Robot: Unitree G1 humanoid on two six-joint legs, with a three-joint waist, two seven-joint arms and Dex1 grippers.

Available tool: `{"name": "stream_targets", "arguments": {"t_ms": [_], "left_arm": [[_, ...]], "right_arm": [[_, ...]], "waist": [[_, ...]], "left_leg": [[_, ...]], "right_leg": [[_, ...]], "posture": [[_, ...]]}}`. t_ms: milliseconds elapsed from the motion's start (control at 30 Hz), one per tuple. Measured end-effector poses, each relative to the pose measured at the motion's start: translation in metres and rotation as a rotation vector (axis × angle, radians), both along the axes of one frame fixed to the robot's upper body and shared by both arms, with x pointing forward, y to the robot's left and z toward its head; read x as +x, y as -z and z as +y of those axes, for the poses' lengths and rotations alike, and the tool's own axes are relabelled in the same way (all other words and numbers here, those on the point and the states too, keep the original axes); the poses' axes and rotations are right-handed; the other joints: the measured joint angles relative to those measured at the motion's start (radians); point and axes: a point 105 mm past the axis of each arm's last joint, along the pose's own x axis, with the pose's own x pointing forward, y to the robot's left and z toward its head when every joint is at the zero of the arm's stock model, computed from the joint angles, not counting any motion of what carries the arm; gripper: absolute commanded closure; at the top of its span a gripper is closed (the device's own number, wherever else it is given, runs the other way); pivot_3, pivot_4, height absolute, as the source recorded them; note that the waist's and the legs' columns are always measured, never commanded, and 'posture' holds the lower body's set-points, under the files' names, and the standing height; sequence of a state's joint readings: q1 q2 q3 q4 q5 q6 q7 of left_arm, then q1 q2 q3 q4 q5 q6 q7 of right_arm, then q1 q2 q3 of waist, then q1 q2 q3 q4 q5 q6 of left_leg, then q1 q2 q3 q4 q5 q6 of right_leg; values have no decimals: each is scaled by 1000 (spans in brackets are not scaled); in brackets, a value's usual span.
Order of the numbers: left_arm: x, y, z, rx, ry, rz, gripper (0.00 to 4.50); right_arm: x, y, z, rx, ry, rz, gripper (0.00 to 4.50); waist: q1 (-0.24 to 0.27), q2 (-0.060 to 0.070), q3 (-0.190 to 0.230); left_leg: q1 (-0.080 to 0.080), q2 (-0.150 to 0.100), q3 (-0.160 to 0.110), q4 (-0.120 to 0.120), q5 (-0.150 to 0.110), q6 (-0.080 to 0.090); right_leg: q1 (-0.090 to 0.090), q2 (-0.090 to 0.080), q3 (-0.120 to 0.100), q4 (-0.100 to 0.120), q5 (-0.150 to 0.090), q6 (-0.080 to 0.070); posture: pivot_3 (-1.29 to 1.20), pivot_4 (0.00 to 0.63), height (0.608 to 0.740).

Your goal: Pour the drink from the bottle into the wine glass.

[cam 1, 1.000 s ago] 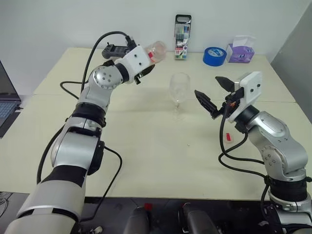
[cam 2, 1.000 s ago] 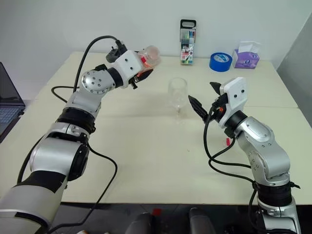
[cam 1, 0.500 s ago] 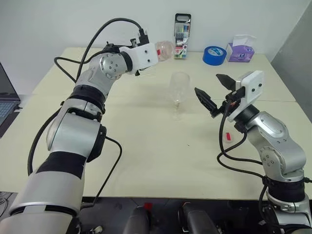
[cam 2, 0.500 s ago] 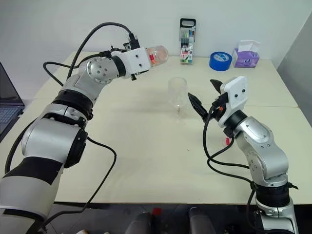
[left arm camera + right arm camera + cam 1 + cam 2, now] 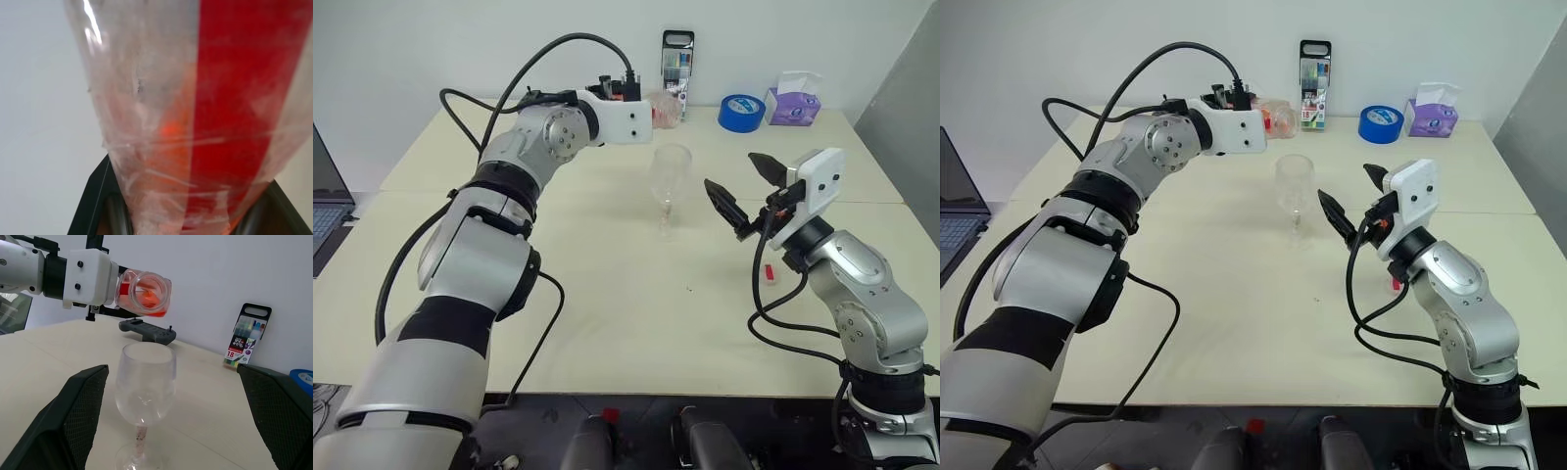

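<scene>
My left gripper is shut on the bottle, a small clear plastic one with a red strip. It is held lying level in the air, just above and slightly to the left of the wine glass's rim. A little orange drink lies inside the bottle. The wine glass stands upright at the table's middle, clear and looking empty. My right gripper hovers open just right of the glass, its fingers wide apart with nothing between them.
At the table's back edge stand a pack of pens, a blue tape roll and a purple tissue box. A black controller lies behind the glass. A small red item lies beside my right arm. A laptop sits far left.
My left arm has carried the bottle to the right, closer to the glass, and rolled its wrist. The right arm and the glass have stayed put.
</scene>
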State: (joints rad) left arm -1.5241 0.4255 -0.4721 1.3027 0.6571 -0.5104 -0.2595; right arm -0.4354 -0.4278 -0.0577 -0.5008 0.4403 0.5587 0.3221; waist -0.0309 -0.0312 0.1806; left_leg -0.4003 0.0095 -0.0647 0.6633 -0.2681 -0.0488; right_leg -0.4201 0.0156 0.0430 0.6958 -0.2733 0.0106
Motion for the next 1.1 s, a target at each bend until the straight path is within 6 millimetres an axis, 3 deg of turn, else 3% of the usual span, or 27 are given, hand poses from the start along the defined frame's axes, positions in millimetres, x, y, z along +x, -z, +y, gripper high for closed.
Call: {"name": "stream_targets", "arguments": {"t_ms": [767, 1100], "left_arm": [[2, 3, 4, 154, -28, -68, 2755], [1, -12, 2, 198, -34, -127, 2755]], "right_arm": [[-1, 4, 2, 18, -1, 17, 0], [-1, 4, 2, 22, 5, 17, 0]], "waist": [[0, 0, 0], [0, 0, 0]], "left_leg": [[0, 0, 0, 1, 0, 0], [0, 0, 0, 1, 0, 0]], "right_leg": [[0, 0, 0, 1, 0, 0], [0, 0, 0, 2, 0, 0]], "posture": [[0, 150, 740], [0, 150, 740]]}}
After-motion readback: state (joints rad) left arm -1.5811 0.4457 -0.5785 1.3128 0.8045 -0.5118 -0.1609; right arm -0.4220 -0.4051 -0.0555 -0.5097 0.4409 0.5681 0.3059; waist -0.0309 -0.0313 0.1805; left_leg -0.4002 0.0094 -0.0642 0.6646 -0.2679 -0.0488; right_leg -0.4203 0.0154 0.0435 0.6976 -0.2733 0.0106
